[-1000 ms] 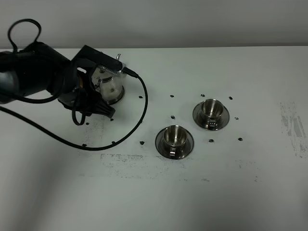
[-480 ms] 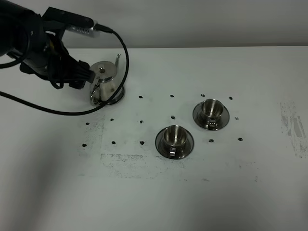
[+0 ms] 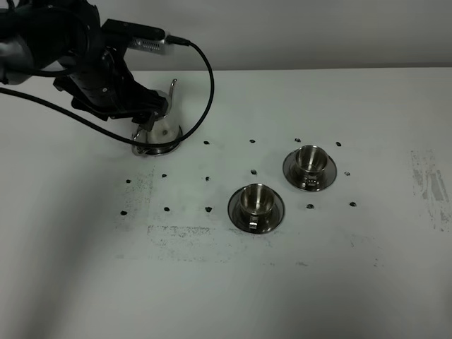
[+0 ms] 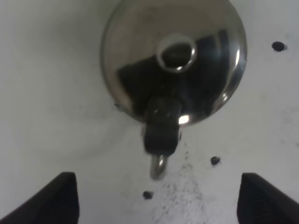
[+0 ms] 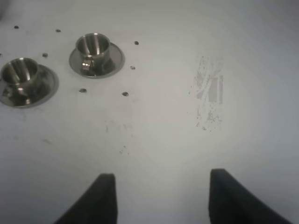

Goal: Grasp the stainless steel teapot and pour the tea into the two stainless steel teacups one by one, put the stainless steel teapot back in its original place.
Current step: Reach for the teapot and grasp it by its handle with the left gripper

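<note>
The stainless steel teapot (image 3: 161,131) stands upright at the table's back left, its thin spout (image 3: 171,87) showing past my left arm. My left gripper (image 3: 143,114) hangs open right above it. The left wrist view looks straight down on the teapot's domed lid (image 4: 174,70), its knob and its loop handle (image 4: 161,135). The left fingertips (image 4: 61,198) stand wide apart, clear of the handle. The two stainless steel teacups (image 3: 256,203) (image 3: 309,165) sit on saucers mid-table and also show in the right wrist view (image 5: 19,73) (image 5: 95,50). My right gripper (image 5: 161,200) is open and empty. No tea shows.
Small black marks (image 3: 207,142) dot the white table around the teapot and cups. A black cable (image 3: 206,85) loops from my left arm past the teapot. A scuffed grey patch (image 3: 431,187) lies at the table's right, also in the right wrist view (image 5: 209,95).
My left arm first lifted from in front of the teapot toward the back left, then moved right over the teapot. The teapot and both cups stayed in place.
</note>
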Controlling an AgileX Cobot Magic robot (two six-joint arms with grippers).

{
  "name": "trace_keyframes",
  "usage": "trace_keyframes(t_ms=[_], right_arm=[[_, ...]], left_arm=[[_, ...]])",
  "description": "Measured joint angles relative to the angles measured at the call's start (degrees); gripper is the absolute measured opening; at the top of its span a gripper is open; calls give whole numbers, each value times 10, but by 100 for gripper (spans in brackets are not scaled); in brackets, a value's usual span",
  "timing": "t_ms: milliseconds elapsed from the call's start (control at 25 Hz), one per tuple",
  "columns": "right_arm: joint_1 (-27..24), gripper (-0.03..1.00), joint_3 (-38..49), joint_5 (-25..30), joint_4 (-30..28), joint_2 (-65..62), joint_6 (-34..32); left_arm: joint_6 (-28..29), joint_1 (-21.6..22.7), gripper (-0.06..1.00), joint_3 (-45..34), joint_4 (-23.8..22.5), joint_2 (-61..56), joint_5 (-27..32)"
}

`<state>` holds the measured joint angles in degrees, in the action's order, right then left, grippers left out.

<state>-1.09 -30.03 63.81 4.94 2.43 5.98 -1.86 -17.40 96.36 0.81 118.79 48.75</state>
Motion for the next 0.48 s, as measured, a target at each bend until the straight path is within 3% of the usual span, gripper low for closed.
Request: trace_keyframes(t_ms=[480], right_arm=[[0,43,0,0,0,0,0]], left_arm=[[1,0,67,25,20,49,5]])
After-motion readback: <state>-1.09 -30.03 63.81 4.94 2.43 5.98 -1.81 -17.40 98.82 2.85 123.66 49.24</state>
